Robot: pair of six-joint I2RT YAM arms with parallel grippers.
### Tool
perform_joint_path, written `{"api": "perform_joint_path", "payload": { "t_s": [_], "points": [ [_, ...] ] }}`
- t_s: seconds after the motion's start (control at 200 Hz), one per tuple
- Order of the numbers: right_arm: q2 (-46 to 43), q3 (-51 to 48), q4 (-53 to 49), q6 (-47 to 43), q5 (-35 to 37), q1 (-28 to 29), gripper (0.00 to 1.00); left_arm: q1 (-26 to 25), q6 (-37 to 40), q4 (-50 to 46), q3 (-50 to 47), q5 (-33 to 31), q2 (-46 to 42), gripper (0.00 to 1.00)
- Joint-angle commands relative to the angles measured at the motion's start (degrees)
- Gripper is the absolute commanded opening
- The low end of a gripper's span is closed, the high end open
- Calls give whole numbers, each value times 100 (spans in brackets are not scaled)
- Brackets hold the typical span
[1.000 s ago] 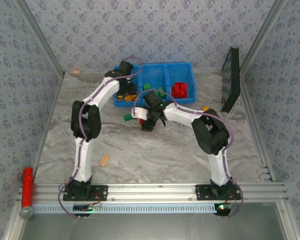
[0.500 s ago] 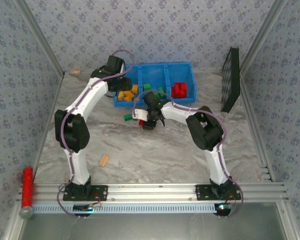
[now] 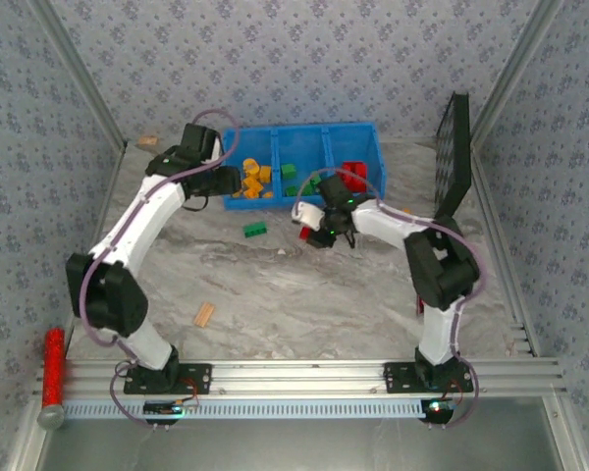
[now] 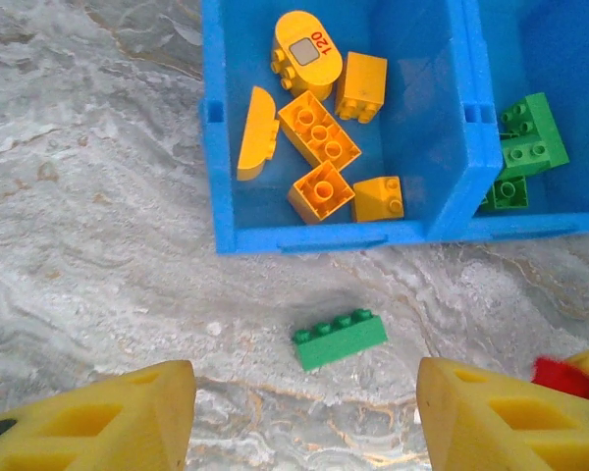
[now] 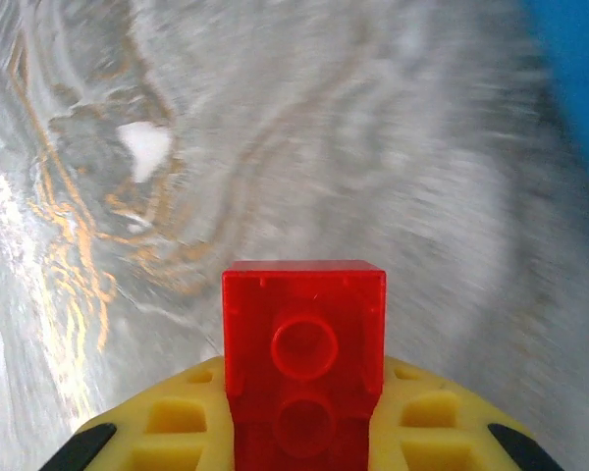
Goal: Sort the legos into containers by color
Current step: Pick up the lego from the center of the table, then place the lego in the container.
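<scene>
The blue bin [image 3: 299, 128] has three containers: orange-yellow legos [image 3: 255, 181] on the left, green ones [image 3: 293, 177] in the middle, red ones [image 3: 354, 174] on the right. My right gripper [image 3: 312, 234] hangs just in front of the bin, shut on a red lego [image 5: 304, 334] that stands up between its yellow fingers [image 5: 442, 432]. My left gripper [image 4: 304, 422] is open over the table by the bin's front left corner [image 4: 216, 231]. A green lego [image 4: 340, 339] lies on the marble ahead of it, also seen from above [image 3: 254, 230].
A tan wooden block [image 3: 205, 314] lies on the near left of the table. A red glittery cylinder [image 3: 53, 367] rests by the front rail. A black grid panel [image 3: 455, 157] leans at the right wall. Marble table between the arms is mostly bare.
The right gripper has shut on the red lego and carried it right. The left arm has swung left, drawing its gripper back from the left container.
</scene>
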Motion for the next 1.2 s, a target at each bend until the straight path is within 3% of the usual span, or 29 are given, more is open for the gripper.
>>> {"api": "perform_joint_path", "payload": {
  "t_s": [0.0,0.245,0.575,0.69,0.775,0.999,1.194],
  "points": [
    [-618,64,62,552,29,-430,13,12,37,-37,-337,158,-511,61],
    [-183,1002,361,1080,700,-1312,15,-42,-396,68,-945,771,-826,62],
    [1505,2902,53,1542,2140,-1289,17,-153,-491,-227,-978,963,-1057,64],
    [1909,3305,-122,1553,2445,-1274,22,-377,-570,-235,-964,922,-1068,65],
    [2062,3409,-143,1558,2450,-1285,32,-666,-622,-225,-893,814,-973,66],
    [1725,3162,-2,1599,2130,-1328,54,-1456,-795,-196,-388,531,-421,67],
    [865,2892,-255,1854,1886,-1343,57,-2108,-1012,-68,246,129,204,68]
  ]
}}
